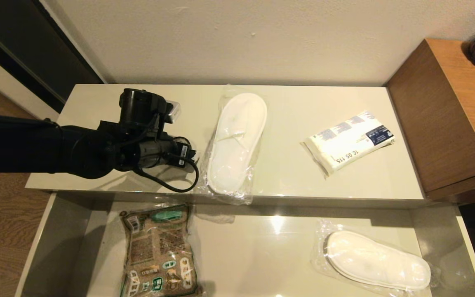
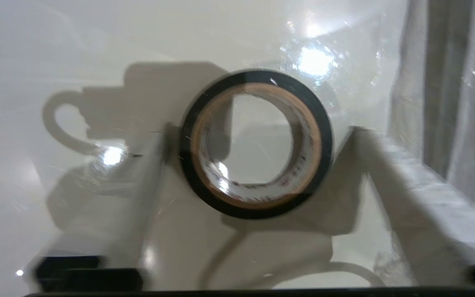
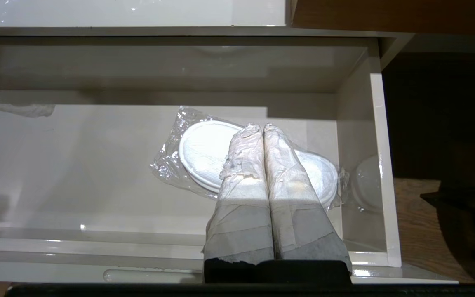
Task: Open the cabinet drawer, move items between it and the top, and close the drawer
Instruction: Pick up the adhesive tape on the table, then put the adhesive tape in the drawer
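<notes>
Cabinet drawer is pulled out, open, below the front edge of the top. Inside it: 1 white slipper in clear plastic toward the right end, lying flat, and a brown printed bag toward the left end. The 2 are well apart, with bare drawer floor between them.

On the top: a 2nd plastic-wrapped slipper near the middle, its wrap hanging a little over the front edge. A white packet with blue print lies to the right of it, apart, angled. The black tape roll shows only in the left wrist view, lying flat on the glossy cream surface, hole facing up, brown core visible.

Left gripper is over the left part of the top, just left of the slipper there. Its fingers are spread, 1 on each side of the tape roll; the view is blurred and contact with the roll cannot be told. The left arm comes in from the left, cable looping near the front edge.

Right gripper is seen only in its wrist view, above the right end of the open drawer, fingers pressed together, holding nothing, with the drawer slipper beneath the tips.

Brown wooden unit stands right of the cabinet.
</notes>
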Motion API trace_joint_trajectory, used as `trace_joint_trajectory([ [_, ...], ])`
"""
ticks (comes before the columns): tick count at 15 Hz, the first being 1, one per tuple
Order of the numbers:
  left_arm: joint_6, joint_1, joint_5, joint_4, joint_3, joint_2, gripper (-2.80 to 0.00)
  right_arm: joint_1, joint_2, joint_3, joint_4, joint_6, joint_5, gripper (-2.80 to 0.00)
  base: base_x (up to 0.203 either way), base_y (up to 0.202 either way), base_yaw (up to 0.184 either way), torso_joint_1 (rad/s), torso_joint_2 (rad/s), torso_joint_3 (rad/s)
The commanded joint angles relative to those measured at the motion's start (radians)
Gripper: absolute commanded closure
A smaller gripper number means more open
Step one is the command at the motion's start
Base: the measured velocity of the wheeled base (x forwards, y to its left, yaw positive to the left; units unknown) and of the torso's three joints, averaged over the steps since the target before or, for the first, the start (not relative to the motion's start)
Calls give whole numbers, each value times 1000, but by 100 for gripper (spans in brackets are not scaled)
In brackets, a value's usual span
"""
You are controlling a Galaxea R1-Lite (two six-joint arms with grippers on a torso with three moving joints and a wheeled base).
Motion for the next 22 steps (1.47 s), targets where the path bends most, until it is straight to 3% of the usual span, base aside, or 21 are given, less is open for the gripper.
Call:
trace_joint_trajectory([
  [1,-2,0,1,4,13,-6,0,0,1,0,0,-1,0,0,0,0,0,0,0,0],
  [7,-7,-1,1,-6,26,-16,0,0,1,0,0,-1,0,0,0,0,0,0,0,0],
  [11,-36,-6,-14,85,92,-199,0,0,1,0,0,-1,0,0,0,0,0,0,0,0],
  [16,-90,-35,-71,210,404,-462,0,0,1,0,0,-1,0,0,0,0,0,0,0,0],
  [20,-105,-42,-82,203,605,-502,0,0,1,0,0,-1,0,0,0,0,0,0,0,0],
  [22,-154,-42,-84,200,642,-469,0,0,1,0,0,-1,0,0,0,0,0,0,0,0],
])
